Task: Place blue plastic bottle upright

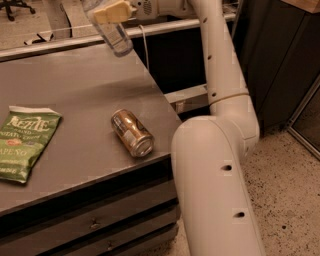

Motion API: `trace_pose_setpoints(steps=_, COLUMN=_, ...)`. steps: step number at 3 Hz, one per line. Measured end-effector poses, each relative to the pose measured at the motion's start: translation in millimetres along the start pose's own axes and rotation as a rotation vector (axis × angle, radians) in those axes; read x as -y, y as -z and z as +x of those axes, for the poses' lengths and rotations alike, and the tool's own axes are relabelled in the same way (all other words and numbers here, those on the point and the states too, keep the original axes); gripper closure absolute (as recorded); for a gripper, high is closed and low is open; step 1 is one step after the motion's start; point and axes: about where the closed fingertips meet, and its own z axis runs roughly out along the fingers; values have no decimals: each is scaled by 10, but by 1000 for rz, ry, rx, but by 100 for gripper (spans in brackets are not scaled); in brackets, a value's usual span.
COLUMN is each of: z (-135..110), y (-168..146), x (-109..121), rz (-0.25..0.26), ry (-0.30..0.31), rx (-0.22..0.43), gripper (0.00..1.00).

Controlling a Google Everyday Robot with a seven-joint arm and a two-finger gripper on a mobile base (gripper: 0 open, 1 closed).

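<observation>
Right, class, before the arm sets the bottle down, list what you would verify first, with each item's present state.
1. Hold: the gripper, top left over the table's far side, has its jaws shut on the blue plastic bottle: ok.
2. Bottle upright: not ok, it hangs tilted.
3. Bottle off the table: ok, it is in the air.
4. Landing spot free: ok; the can lies on its side near the front edge, the green bag at the left.
5. Cap on: cannot tell.

Your arm (220, 165) is rising from lower right and bending left, and your gripper (109, 14) is hanging at the top edge, clamping the blue plastic bottle (117, 39).
</observation>
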Motion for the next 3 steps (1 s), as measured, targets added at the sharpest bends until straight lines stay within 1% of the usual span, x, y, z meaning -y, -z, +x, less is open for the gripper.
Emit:
trace_pose_setpoints(steps=1, z=79, y=-5, x=94, rz=10, ry=-30, rx=112, gripper=100)
trace_pose_setpoints(steps=2, z=297, y=13, x=128, rz=18, ry=-68, rx=172, gripper=100)
trace_pose_setpoints(steps=3, z=480, y=31, x=71, rz=17, ry=-88, rx=224, gripper=100)
